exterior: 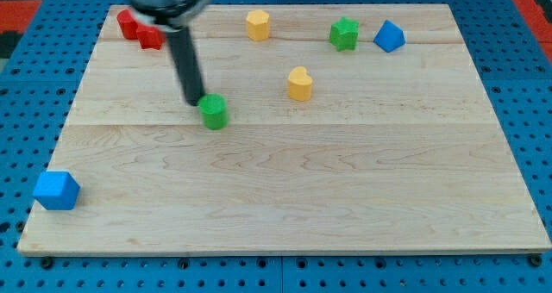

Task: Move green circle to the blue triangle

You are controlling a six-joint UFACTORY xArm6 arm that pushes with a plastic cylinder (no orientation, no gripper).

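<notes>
The green circle point(213, 111) sits left of the board's middle. My tip point(192, 101) is just to its upper left, touching or nearly touching it. The blue triangle point(389, 36) lies at the view's top right, far from the green circle. The rod rises from the tip toward the view's top.
A green star point(344, 34) lies just left of the blue triangle. A yellow heart point(299, 83) sits between the circle and the triangle. A yellow hexagon point(257, 24) is at top centre. Two red blocks point(140, 29) are at top left. A blue cube point(56, 190) is at bottom left.
</notes>
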